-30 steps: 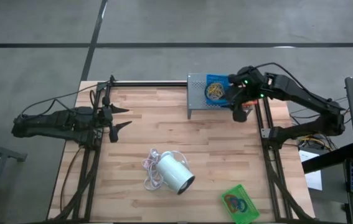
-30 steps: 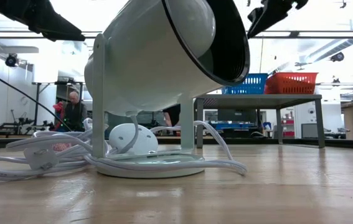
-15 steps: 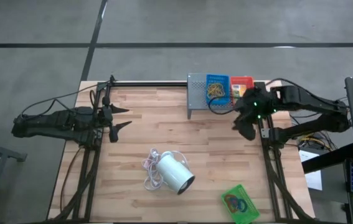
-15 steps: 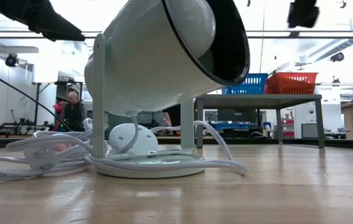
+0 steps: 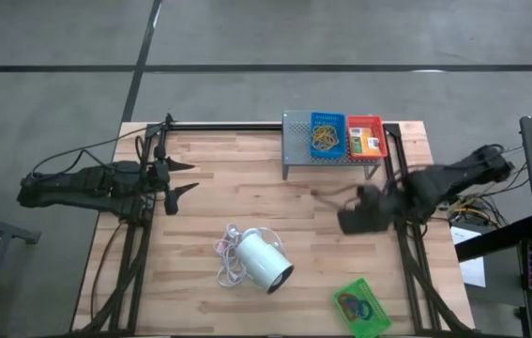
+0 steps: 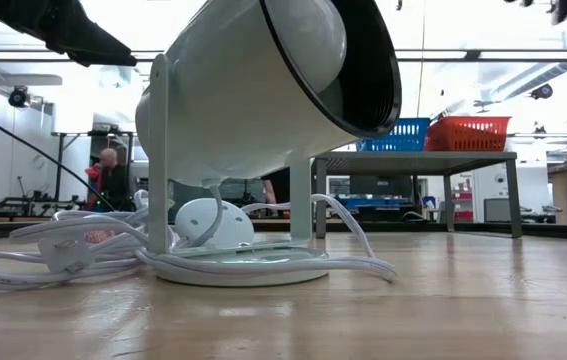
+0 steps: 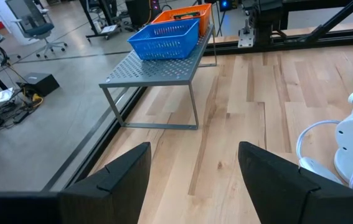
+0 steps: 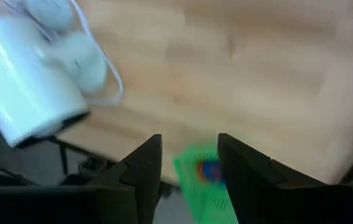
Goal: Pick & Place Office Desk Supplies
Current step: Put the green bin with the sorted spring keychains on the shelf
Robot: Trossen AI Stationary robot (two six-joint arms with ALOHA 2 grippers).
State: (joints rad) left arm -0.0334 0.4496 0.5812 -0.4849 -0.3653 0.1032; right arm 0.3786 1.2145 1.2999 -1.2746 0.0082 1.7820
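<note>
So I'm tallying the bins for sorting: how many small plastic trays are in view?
3. The blue tray and the red tray sit side by side on the grey stand at the table's far edge; the green tray lies at the near right corner.

Bare table (image 5: 247,188) lies between grey stand (image 5: 298,150) and white cylinder (image 5: 264,261).

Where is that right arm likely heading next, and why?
Probably on toward the green tray at the table's near right corner. The right pincer hangs empty and open above bare wood, facing that tray in its wrist view, with the blue tray and red tray already on the grey stand.
</note>
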